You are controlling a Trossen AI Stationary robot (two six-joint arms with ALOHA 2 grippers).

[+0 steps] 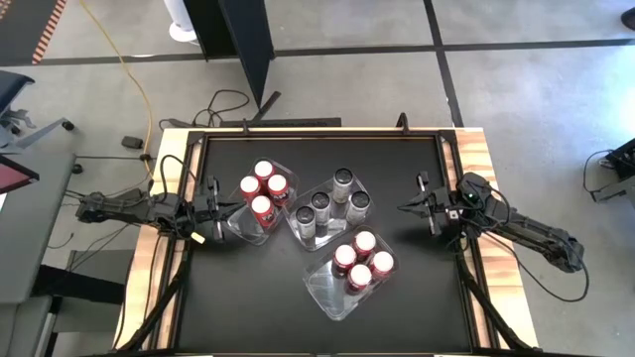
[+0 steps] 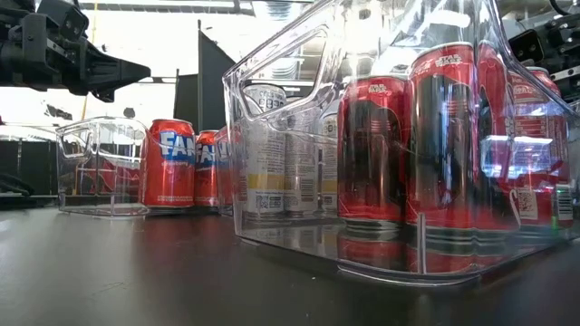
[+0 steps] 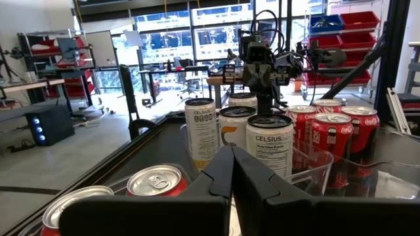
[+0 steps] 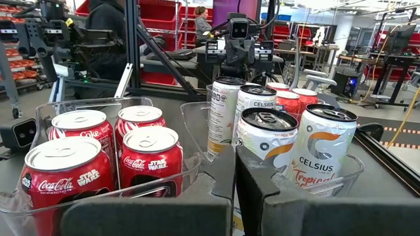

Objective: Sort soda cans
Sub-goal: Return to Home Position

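Note:
Three clear trays stand on the black table. The left tray [image 1: 241, 224] holds several red soda cans [image 1: 264, 191]. The middle tray [image 1: 298, 230] holds several silver-grey cans [image 1: 332, 205]. The tray nearest the front edge [image 1: 327, 293] holds several more red cans [image 1: 362, 263]. All the cans stand upright on their bases. My left gripper [image 1: 236, 206] hangs shut above the left tray's outer end, pointing level toward the cans [image 3: 232, 160]. My right gripper [image 1: 401, 206] hangs shut to the right of the middle tray, pointing level at the cans [image 4: 234, 167].
Wooden rails [image 1: 476, 159] and cables run along the table's left and right sides. Bare black tabletop lies at the near left [image 1: 238, 307] and along the far edge [image 1: 327, 154]. Past the table, a person [image 4: 108, 16] shows in the right wrist view.

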